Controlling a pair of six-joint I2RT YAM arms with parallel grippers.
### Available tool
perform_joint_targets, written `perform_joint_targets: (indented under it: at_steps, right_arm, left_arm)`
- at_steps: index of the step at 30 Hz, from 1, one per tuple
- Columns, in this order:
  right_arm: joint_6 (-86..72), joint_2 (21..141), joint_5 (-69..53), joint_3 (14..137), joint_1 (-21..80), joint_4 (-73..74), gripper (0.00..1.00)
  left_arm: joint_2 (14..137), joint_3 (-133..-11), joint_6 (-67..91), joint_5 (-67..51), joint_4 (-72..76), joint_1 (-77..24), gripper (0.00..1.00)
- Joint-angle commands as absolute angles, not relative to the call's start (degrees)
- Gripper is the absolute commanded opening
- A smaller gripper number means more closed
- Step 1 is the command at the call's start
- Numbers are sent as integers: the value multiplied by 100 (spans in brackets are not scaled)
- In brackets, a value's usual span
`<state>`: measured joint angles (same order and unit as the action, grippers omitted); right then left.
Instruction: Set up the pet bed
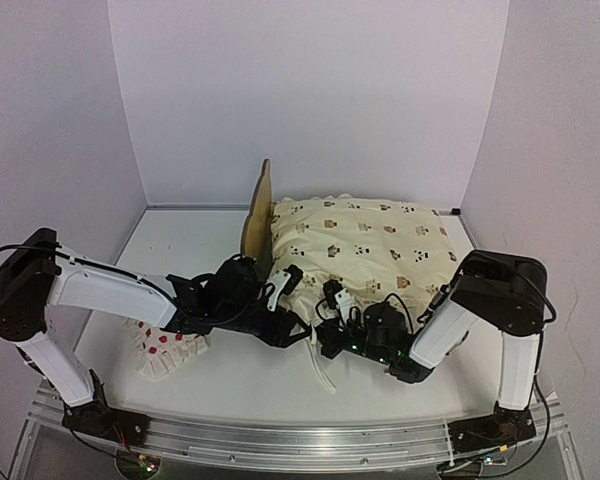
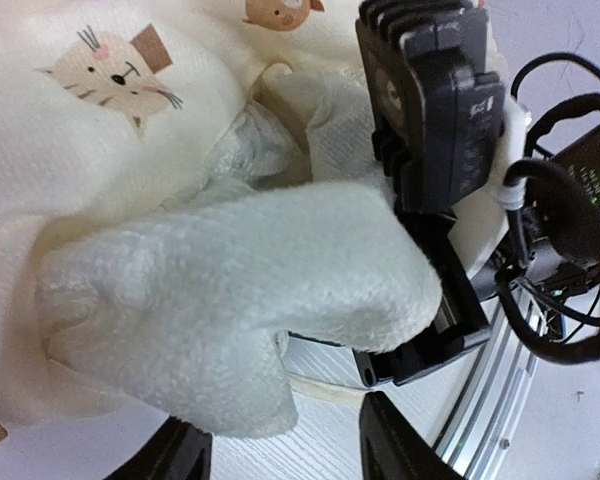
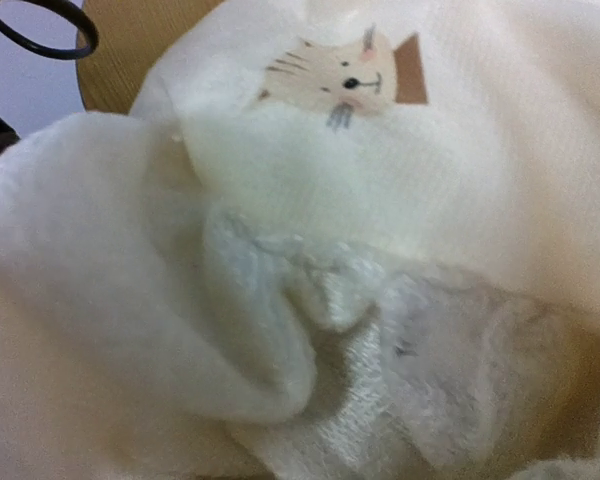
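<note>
Centrally, the white surface [image 1: 230,385] carries the cream animal-print quilt [image 1: 365,245], which is spread over the pet bed [image 1: 257,215] at the rear middle. Of the bed, only the plywood headboard is exposed; it stands upright at the quilt's left edge. Both arms reach inward to the quilt's near edge. The left end effector [image 1: 285,285] is at the near left corner of the quilt, with its fingers [image 2: 395,445] apart and nothing between them. The right end effector [image 1: 335,300], just beside it, is closed on a fold of the quilt's plush underside. A small white red-dotted pillow [image 1: 170,350] lies on the surface beneath the left forearm, well apart from the bed.
</note>
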<state>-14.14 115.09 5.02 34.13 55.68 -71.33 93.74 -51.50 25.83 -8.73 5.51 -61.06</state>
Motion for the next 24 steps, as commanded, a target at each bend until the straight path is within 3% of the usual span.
perform_joint_targets:
  at_steps: [1,16,24]
  right_arm:
    - [-1799,11470,914,3314,5473,-7257,0]
    - [-3106,11056,1540,3142,5560,-6743,0]
    - [-3351,10736,1823,3231,5800,-6296,0]
  left_arm:
    - [9006,-5120,2528,-578,252,-6105,55]
    - [9775,-5505,2557,-333,-343,-6595,54]
    - [10270,-5704,2780,-444,-31,-6683,47]
